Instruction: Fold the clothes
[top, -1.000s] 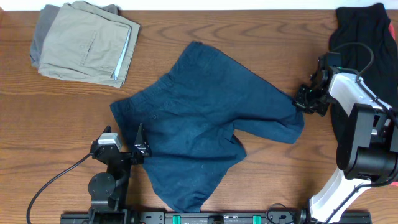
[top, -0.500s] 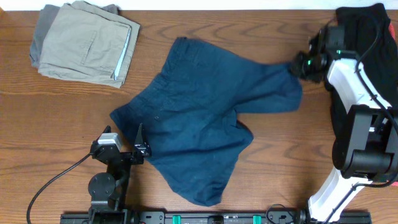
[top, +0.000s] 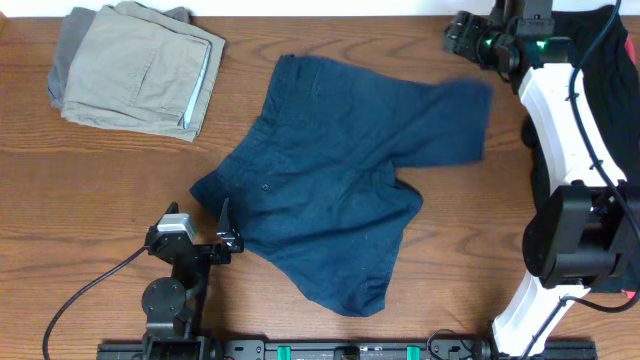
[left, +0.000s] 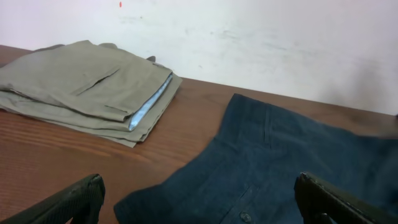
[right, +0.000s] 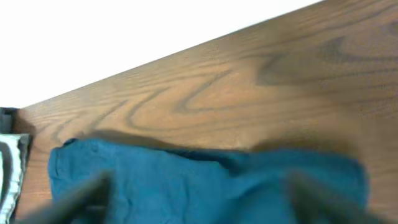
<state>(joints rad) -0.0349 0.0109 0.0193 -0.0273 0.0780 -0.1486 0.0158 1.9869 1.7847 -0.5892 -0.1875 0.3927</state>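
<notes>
From overhead, we see the navy shorts (top: 340, 190) lying open and unfolded in the middle of the table (top: 80, 200). The waistband is toward the left, one leg reaches right and the other points to the near edge. A second ago the right gripper (top: 458, 36) sat on the hem of that right leg. It has since swept the leg toward the far edge and now stands clear of it near the far right corner, with the hem blurred below it. The whole garment has turned and slid farther up the table with that pull. The left gripper (top: 227, 232) has not moved and is parked just beside the waistband's near corner. The khaki shorts (top: 145, 70) sit folded at far left on top of grey shorts (top: 60, 75). A black garment (top: 585, 40) lies at the right edge, partly hidden by the right arm.

In the left wrist view, the fingers (left: 71, 200) stand wide apart with nothing between them. The waistband is spread ahead, and the khaki stack lies beyond it to the left.

In the right wrist view, the fingers (right: 84, 193) are smeared by motion, but we see them spread and gripping nothing. The leg of the shorts lies on the wood beneath.

We judge this to be a straightening tug that has just been let go. The leg is laid out flatter, but no fold is made yet.
</notes>
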